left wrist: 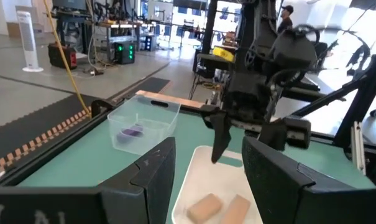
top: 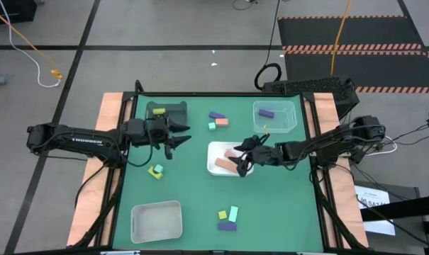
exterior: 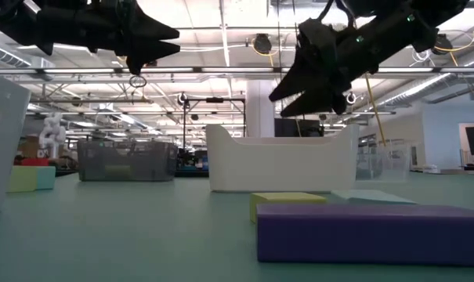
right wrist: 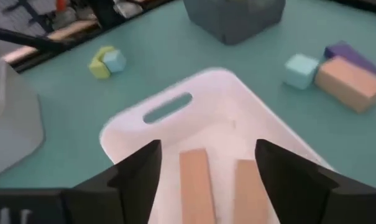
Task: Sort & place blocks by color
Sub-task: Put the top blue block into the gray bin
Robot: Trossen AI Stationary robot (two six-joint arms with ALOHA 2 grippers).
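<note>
On the green desk (top: 200,205), a white tray (top: 156,221) is sitting near the front left corner, and a yellow and a mint block (top: 156,171) are lying together just ahead of it toward the middle. The left gripper (top: 180,136) is hovering near the dark grey tray (top: 166,111) at the back, its jaws spread wide with nothing between them. A purple, a mint and a salmon-pink block (top: 217,119) are clustering at the back centre. The right gripper (top: 244,157) is hanging over the central white tray (right wrist: 169,109), jaws wide and empty, while 2 salmon-pink bars (right wrist: 197,183) are lying inside it. A yellow, a mint and a purple block (top: 228,218) are resting near the front edge. The clear tray (top: 275,117) at the back right is holding 1 purple block (top: 266,112).
</note>
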